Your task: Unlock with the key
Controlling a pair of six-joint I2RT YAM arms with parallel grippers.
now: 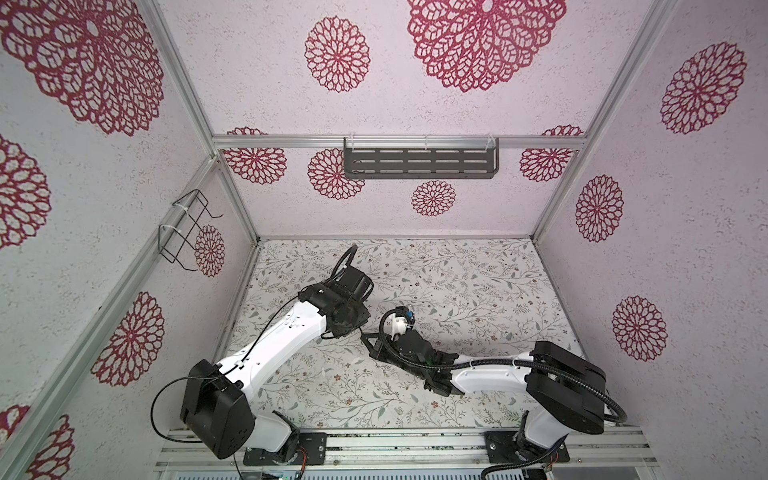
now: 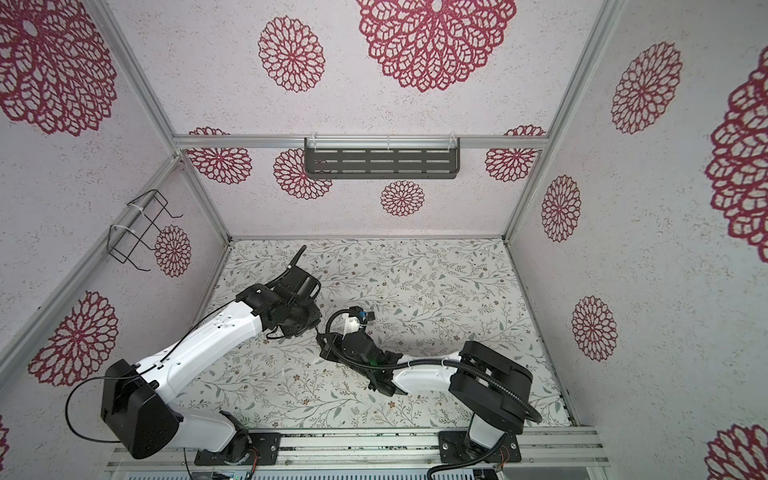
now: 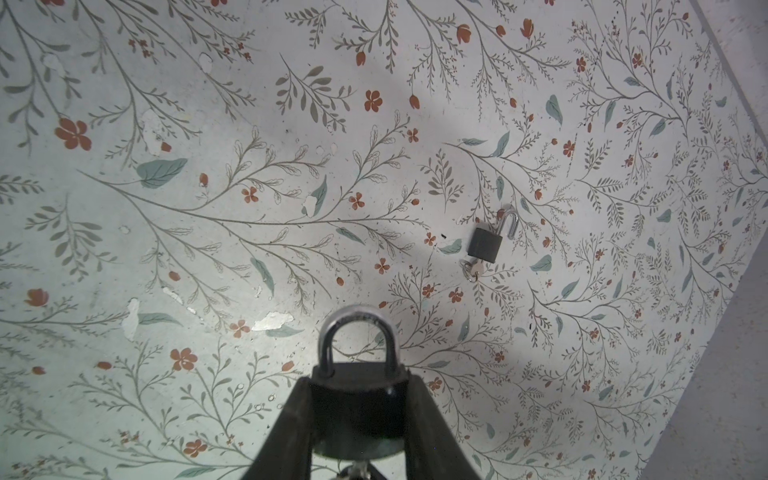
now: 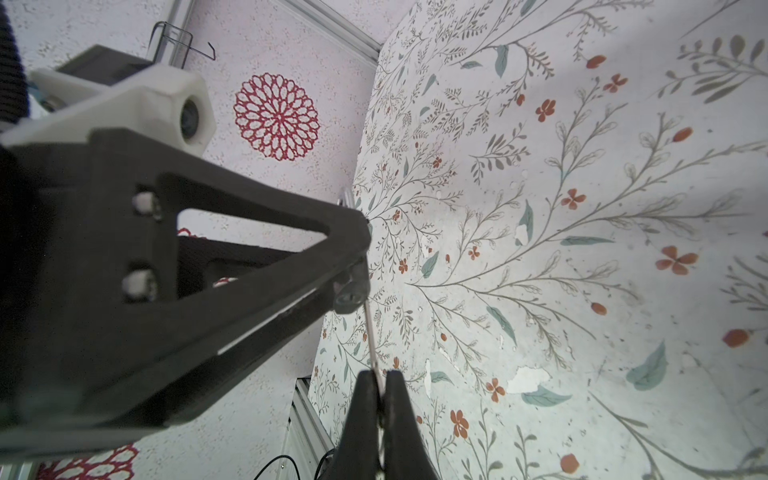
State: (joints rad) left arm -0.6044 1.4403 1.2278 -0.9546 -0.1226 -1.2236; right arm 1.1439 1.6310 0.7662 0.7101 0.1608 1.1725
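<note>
Now, left pincer (image 3: 358,380): clenched on padlock (image 3: 357,409) body, lifted off table (image 3: 208,249), shackle shut.
Key (image 4: 371,336): mid-scene between both pincers, tip at padlock's underside; seated or not, cannot tell.
Right pincer (image 4: 379,382): clenched on key's near end.
Step tip: probably twist key about its own shaft, padlock steady, no side pull.
Key axis: runs from right pincer to padlock, tip pointing leftward.
</note>
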